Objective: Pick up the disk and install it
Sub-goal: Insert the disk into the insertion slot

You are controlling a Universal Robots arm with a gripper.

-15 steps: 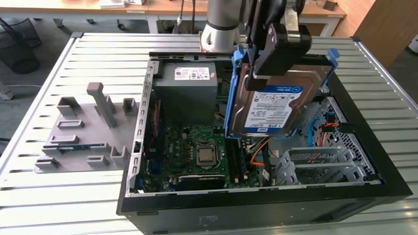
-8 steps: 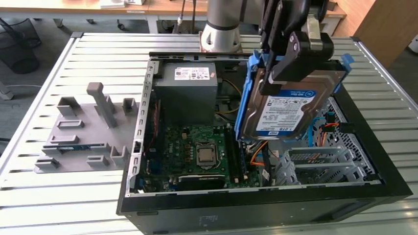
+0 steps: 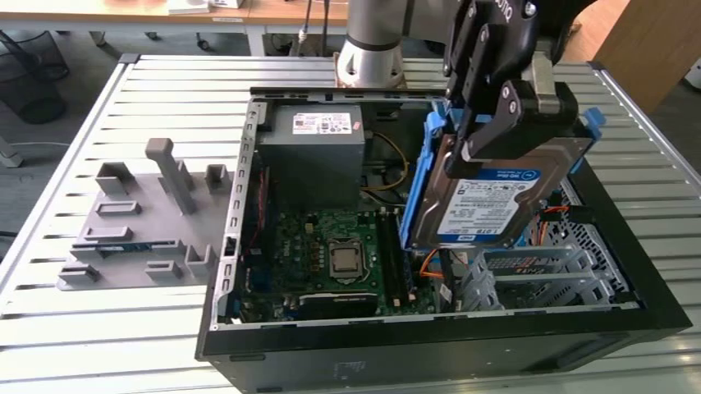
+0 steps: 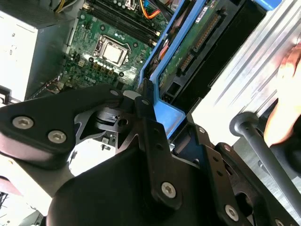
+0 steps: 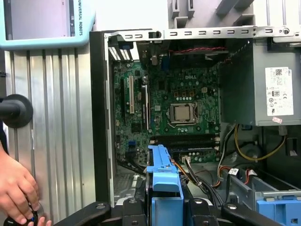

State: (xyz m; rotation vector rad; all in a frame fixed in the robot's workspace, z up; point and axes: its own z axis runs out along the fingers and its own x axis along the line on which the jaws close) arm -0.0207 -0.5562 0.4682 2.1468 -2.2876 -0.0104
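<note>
The disk [image 3: 493, 195], a silver drive with a white-and-blue label in a blue carrier frame [image 3: 422, 189], hangs tilted above the open computer case [image 3: 438, 353], over the side at the exterior view's right. My gripper [image 3: 513, 135] is shut on its upper end. In the second wrist view a black finger [image 4: 150, 136] clamps the blue frame [image 4: 164, 113], and the case's green motherboard shows past it. In the first wrist view the carrier [image 5: 163, 183] sticks out over the case's cables.
Inside the case are a motherboard [image 3: 334, 250], a grey power-supply box [image 3: 312, 148] and a metal drive cage [image 3: 547, 275]. A grey fixture [image 3: 143, 222] lies at the exterior view's left on the slatted table [image 3: 66, 328]. A person's hand [image 5: 16, 188] rests beside the case.
</note>
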